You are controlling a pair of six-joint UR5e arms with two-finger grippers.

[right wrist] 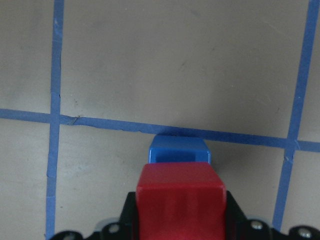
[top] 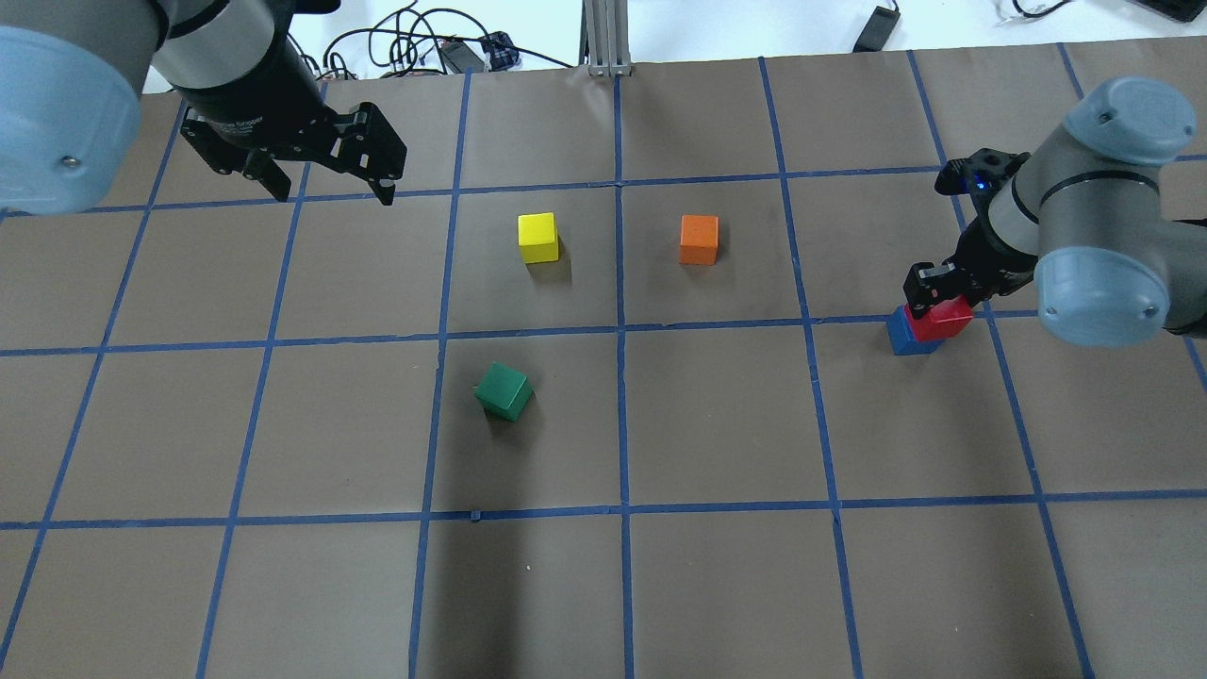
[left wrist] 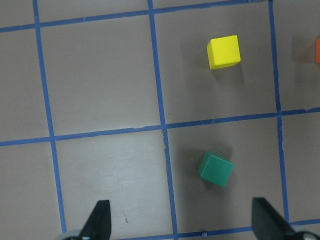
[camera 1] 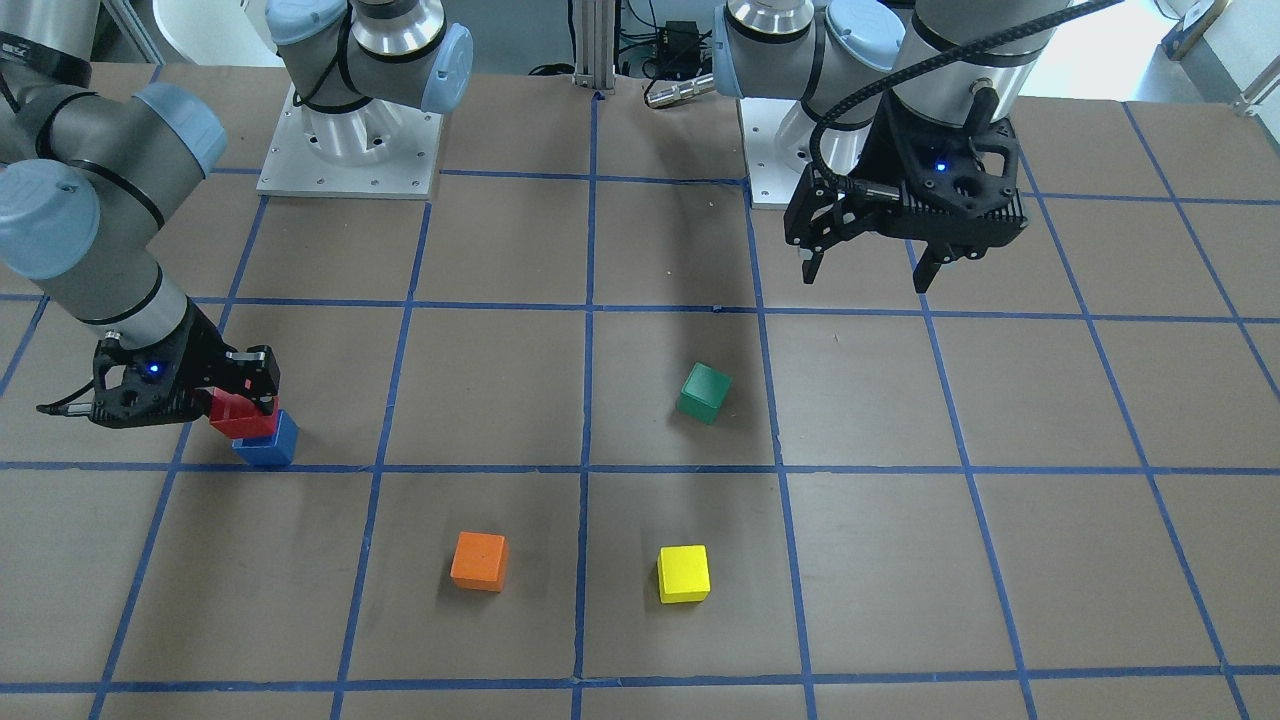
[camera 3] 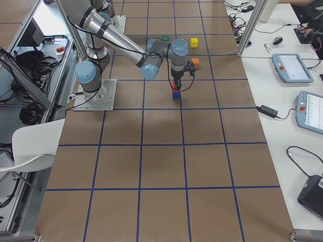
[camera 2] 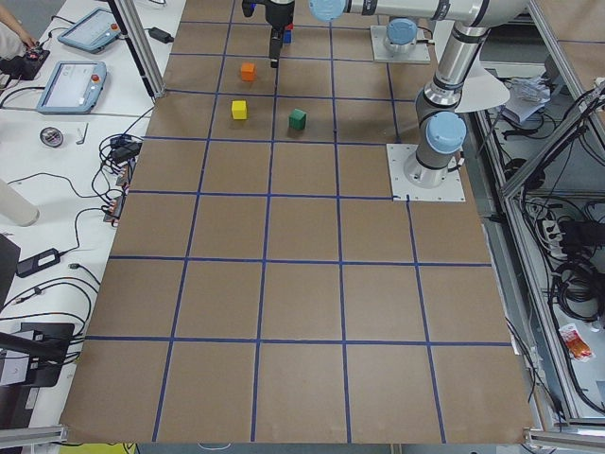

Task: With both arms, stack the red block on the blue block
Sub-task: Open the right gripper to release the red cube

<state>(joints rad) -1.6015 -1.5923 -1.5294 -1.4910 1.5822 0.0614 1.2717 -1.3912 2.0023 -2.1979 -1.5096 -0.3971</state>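
Observation:
My right gripper (camera 1: 243, 398) is shut on the red block (camera 1: 236, 414) and holds it on top of the blue block (camera 1: 270, 444), offset toward the gripper. I cannot tell whether the red rests fully on the blue. In the overhead view the red block (top: 945, 319) overlaps the blue block (top: 906, 335) at the right. The right wrist view shows the red block (right wrist: 181, 192) between the fingers, with the blue block (right wrist: 179, 149) just beyond it. My left gripper (camera 1: 866, 268) is open and empty, raised high near its base; it also shows in the overhead view (top: 332, 191).
A green cube (camera 1: 704, 392) lies tilted near the table's middle. An orange cube (camera 1: 479, 560) and a yellow cube (camera 1: 684, 573) sit toward the operators' side. The left wrist view shows the green cube (left wrist: 215, 169) and the yellow cube (left wrist: 223, 51) above it.

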